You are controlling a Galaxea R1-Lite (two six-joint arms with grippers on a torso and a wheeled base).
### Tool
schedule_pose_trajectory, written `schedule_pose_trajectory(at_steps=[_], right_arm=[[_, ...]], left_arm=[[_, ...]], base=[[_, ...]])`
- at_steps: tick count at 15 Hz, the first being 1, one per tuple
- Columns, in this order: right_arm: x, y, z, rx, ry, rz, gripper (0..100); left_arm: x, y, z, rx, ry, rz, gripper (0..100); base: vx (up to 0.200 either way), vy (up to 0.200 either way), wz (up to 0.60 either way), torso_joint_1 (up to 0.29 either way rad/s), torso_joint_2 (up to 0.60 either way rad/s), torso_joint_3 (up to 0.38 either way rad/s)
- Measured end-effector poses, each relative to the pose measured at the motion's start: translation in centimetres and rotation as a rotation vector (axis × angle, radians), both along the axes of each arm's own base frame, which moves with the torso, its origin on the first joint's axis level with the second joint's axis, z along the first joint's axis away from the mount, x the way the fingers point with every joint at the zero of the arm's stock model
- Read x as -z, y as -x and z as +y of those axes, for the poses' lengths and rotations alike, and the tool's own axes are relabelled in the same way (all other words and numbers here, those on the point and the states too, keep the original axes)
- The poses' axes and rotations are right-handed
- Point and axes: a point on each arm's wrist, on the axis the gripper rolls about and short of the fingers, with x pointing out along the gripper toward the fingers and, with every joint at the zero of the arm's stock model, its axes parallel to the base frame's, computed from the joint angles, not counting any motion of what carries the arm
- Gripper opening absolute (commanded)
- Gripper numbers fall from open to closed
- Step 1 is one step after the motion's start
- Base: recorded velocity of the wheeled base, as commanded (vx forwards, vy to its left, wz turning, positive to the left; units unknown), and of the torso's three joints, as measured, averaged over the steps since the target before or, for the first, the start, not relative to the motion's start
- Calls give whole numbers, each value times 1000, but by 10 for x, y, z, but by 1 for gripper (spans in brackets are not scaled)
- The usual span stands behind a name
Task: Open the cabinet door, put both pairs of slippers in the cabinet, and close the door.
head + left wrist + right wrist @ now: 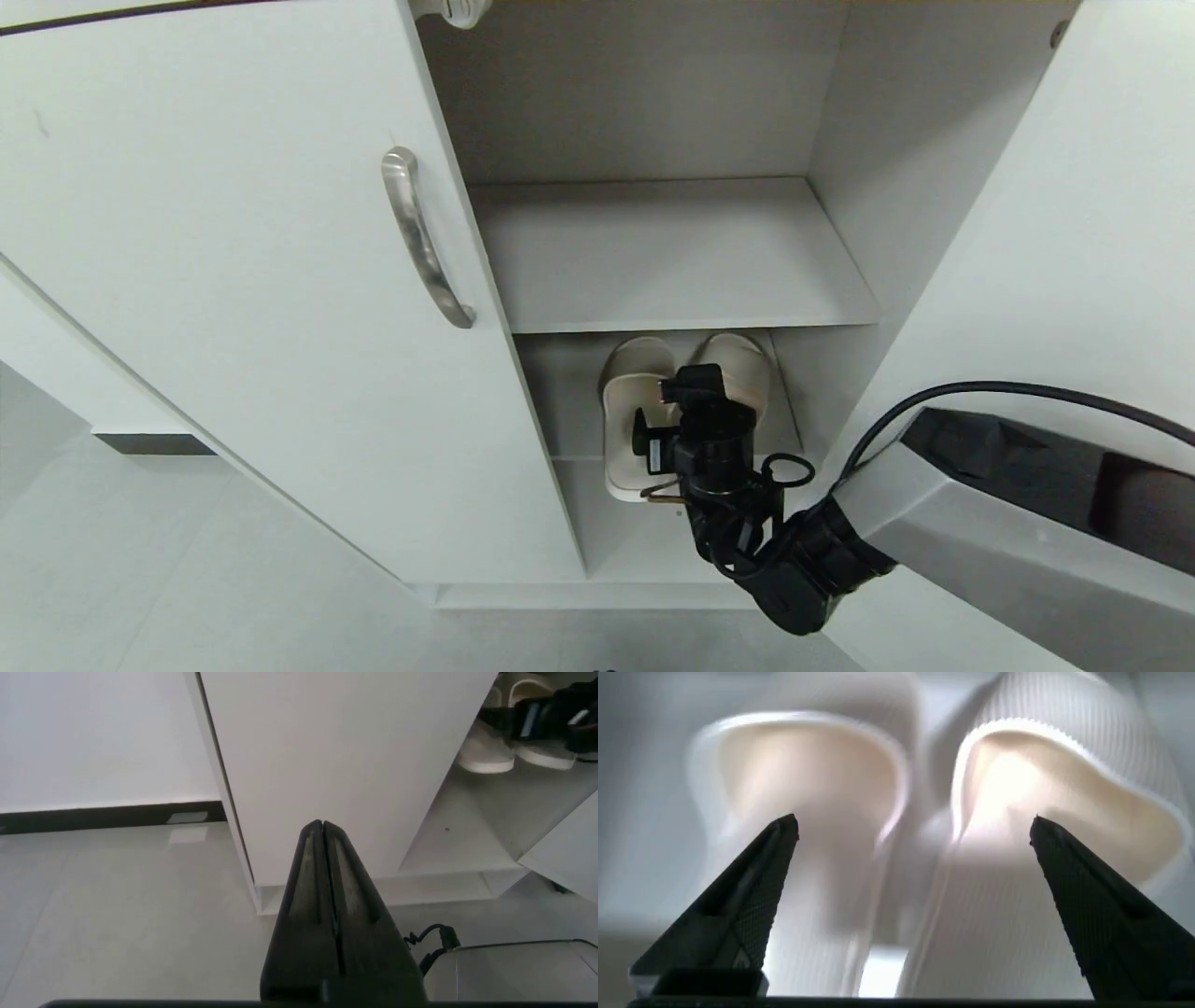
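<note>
Low in the cabinet (pixel 868 140), beneath its shelf (pixel 653 252), a pair of cream slippers (pixel 627 420) lies side by side, toes toward the back. The right gripper (pixel 910 831) hangs just before their heels, claw spread wide across both. The left gripper (pixel 322 826), claw pressed together, hovers above the floor (pixel 112 915) outside the closed door (pixel 233 280).

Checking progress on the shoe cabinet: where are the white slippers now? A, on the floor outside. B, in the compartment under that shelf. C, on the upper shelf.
B: the white slippers lie side by side under the shelf, with the right claw open close in front of them.
</note>
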Motion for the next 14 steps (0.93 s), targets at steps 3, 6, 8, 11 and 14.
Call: schedule_pose_trajectory(at_steps=[3, 6, 8, 11, 14], right_arm=[[-13, 38, -14, -141, -22, 35, 100], [-23, 73, -32, -273, -28, 82, 100], [-30, 87, -37, -304, -34, 79, 100], [-35, 90, -41, -303, -40, 73, 100], [-36, 87, -46, -289, -43, 73, 100]], left_arm=[[0, 0, 0, 0, 0, 0, 0], [0, 0, 0, 0, 3, 1, 0], [0, 0, 0, 0, 4, 0, 0], [0, 0, 0, -1, 15, 0, 0], [0, 0, 0, -5, 33, 0, 0]], base=[[-200, 0, 0, 4, 4, 2], [-200, 0, 0, 4, 4, 1], [-200, 0, 0, 2, 0, 5], [0, 0, 0, 0, 0, 0], [0, 0, 0, 0, 0, 0]])
